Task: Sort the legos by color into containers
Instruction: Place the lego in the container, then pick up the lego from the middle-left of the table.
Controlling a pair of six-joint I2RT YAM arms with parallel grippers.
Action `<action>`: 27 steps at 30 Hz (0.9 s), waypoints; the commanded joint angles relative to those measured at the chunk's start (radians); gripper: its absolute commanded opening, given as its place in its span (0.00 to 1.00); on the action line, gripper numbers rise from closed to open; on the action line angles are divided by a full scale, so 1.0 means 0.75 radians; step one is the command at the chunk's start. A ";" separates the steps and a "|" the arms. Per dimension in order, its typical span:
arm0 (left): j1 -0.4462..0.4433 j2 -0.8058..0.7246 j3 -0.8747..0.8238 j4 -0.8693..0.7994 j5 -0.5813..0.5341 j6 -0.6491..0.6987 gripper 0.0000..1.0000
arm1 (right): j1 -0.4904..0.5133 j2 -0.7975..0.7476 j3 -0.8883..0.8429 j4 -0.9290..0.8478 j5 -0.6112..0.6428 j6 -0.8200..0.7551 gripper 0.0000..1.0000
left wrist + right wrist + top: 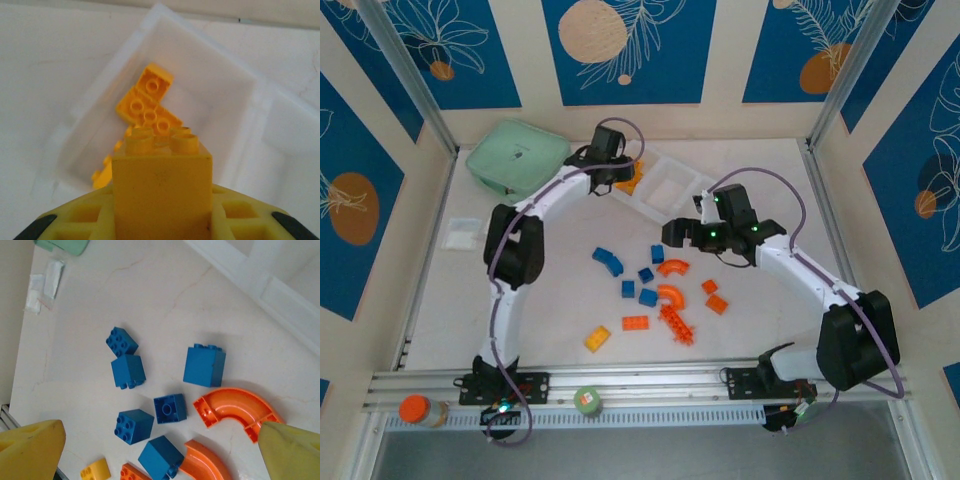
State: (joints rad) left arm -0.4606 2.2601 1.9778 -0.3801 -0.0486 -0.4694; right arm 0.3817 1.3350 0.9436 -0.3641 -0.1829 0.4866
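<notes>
My left gripper (611, 165) (161, 220) is shut on a yellow brick (161, 190) and hangs over the end compartment of the white tray (667, 190) (210, 75). Other yellow bricks (147, 107) (630, 181) lie in that compartment. My right gripper (682, 234) (162, 440) stands open above the loose legos, with nothing between its fingers (32, 450). Below it lie several blue bricks (204, 366) (646, 274) and two orange arches (237, 407) (672, 267). More orange bricks (635, 322) and one yellow brick (597, 338) (95, 471) sit nearer the front edge.
A mint-green zip case (517, 157) lies at the back left, beside the tray. Clear packets (460, 232) (45, 282) sit at the left edge. An orange-capped bottle (415, 410) and a green roll (587, 401) rest on the front rail.
</notes>
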 commanded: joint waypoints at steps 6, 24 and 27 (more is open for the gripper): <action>0.025 0.167 0.301 -0.144 0.137 0.006 0.45 | -0.008 0.022 0.107 -0.036 -0.023 -0.054 0.99; 0.004 -0.547 -0.456 -0.176 0.238 -0.005 0.57 | 0.071 -0.068 0.023 -0.071 -0.108 -0.052 0.99; -0.014 -0.740 -0.725 -0.155 0.222 -0.018 0.58 | 0.106 -0.080 -0.015 -0.089 -0.125 -0.051 0.99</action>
State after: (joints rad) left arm -0.4587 1.8015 1.5604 -0.5171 0.0982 -0.4702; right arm 0.4408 1.2987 0.9619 -0.3935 -0.2337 0.4625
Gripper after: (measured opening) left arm 0.578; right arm 0.991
